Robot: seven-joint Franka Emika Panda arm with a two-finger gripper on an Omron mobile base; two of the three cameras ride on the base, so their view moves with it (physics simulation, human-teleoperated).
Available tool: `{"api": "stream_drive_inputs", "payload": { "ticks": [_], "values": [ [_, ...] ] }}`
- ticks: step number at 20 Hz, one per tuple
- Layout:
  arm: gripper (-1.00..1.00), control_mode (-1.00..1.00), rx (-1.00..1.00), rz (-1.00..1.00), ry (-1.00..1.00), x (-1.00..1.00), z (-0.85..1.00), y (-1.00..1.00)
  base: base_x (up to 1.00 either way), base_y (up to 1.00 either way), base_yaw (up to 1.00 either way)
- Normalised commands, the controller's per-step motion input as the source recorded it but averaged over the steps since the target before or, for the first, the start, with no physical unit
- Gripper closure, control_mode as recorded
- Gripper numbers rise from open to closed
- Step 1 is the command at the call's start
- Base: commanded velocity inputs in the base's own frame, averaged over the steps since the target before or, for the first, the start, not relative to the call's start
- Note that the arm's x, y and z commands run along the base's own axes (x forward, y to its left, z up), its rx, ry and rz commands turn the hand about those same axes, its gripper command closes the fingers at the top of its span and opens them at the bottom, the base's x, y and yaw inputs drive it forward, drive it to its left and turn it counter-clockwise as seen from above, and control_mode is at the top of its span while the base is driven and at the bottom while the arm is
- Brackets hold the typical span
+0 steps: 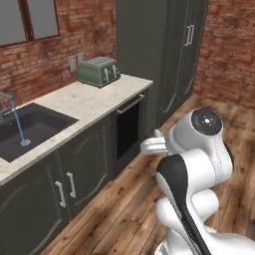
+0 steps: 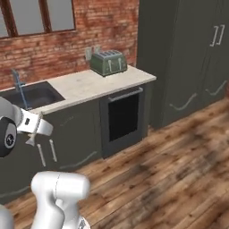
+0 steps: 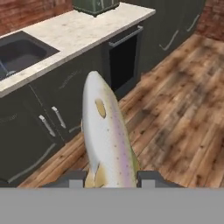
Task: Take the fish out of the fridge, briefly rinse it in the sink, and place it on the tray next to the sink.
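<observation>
Gripper (image 3: 111, 180) clamped on the fish (image 3: 106, 135) — body sits btwn the 2 fingers (image 3: 151, 178), head end sticking out well past the tips. Sink (image 3: 17, 54) lies ahead and left of the fingers w/ water running; toaster (image 3: 94, 5) farther beyond on the counter (image 3: 83, 28).

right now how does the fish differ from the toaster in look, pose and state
The fish is slender, pale grey-tan and speckled; the toaster is boxy and green. The fish is clamped in the gripper in mid-air above the wood floor; the toaster rests on the pale counter by the brick wall. The fish points lengthwise away from the hand; the toaster sits upright. Both lie right of the sink.
</observation>
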Motion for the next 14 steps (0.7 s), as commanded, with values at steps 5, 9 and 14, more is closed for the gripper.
{"api": "stream_drive_inputs", "payload": {
  "ticks": [5, 9, 14],
  "values": [
    [1.0, 1.0, 0.0, 0.0, 0.0, 0.0, 0.0, 0.0, 1.0, -0.13, 0.57],
    [1.0, 1.0, 0.0, 0.0, 0.0, 0.0, 0.0, 0.0, 1.0, -0.12, 0.58],
    [1.0, 1.0, 0.0, 0.0, 0.0, 0.0, 0.0, 0.0, 1.0, -0.23, 0.54]
  ]
}}
